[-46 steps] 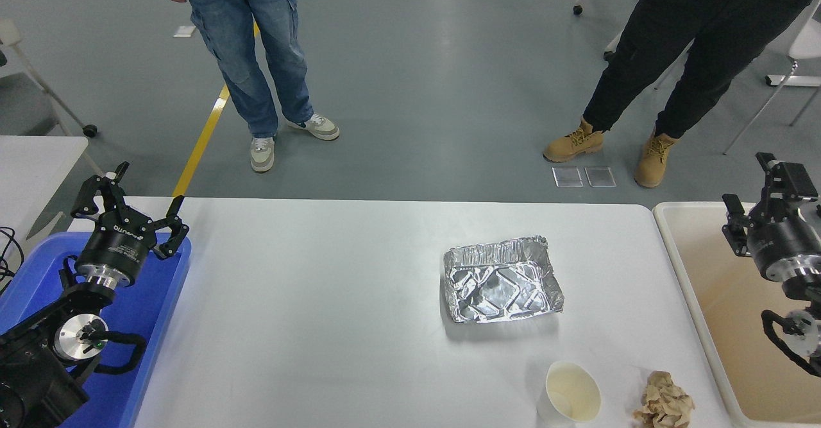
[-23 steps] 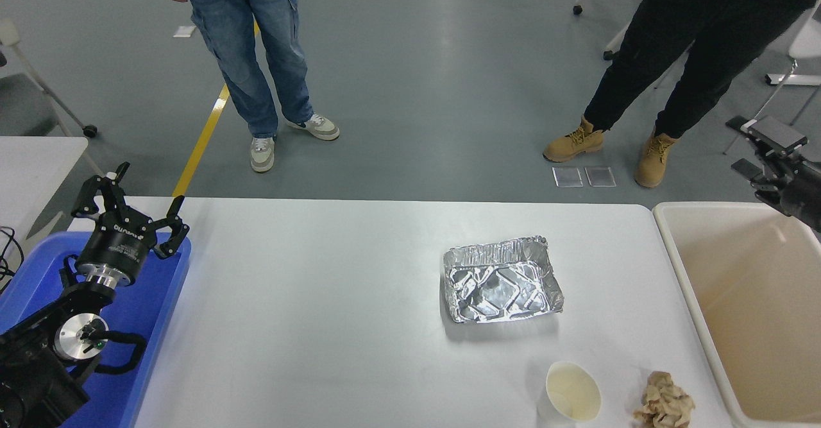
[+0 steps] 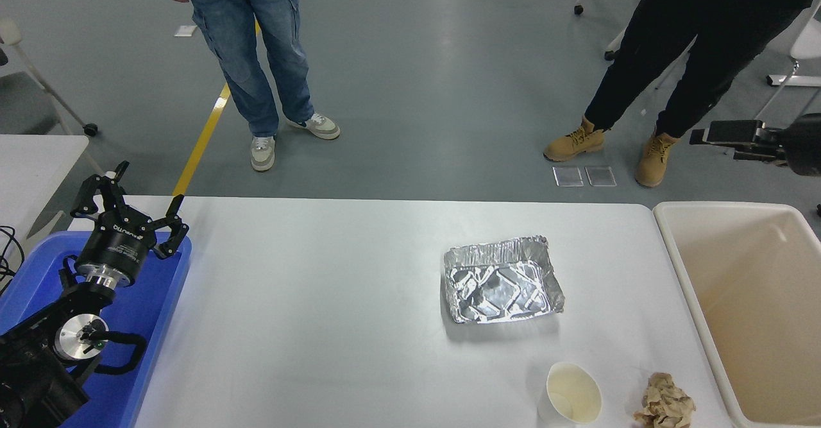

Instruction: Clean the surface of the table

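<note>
Head view, near to far: a crumpled brown paper ball (image 3: 665,405) and a white paper cup (image 3: 569,400) standing upright sit at the near right edge of the large matte white tabletop (image 3: 321,312), which spans the middle of the view. A crinkled rectangular aluminium foil tray (image 3: 501,278) rests on the tabletop farther in, well to the right of the left gripper's fingers. The black left gripper (image 3: 131,211) is parked at lower left over a blue plastic bin (image 3: 147,306), fingers (image 3: 174,226) spread apart and holding nothing. A beige plastic bin (image 3: 744,299) stands just beside the tabletop's right edge. The black right gripper (image 3: 705,136) enters from the right edge beyond that bin, pointing left above the floor; whether its fingers are spread or together cannot be told. Two people stand beyond the far edge, one in blue jeans (image 3: 256,56), one in black trousers (image 3: 680,43) and tan boots (image 3: 574,142)
</note>
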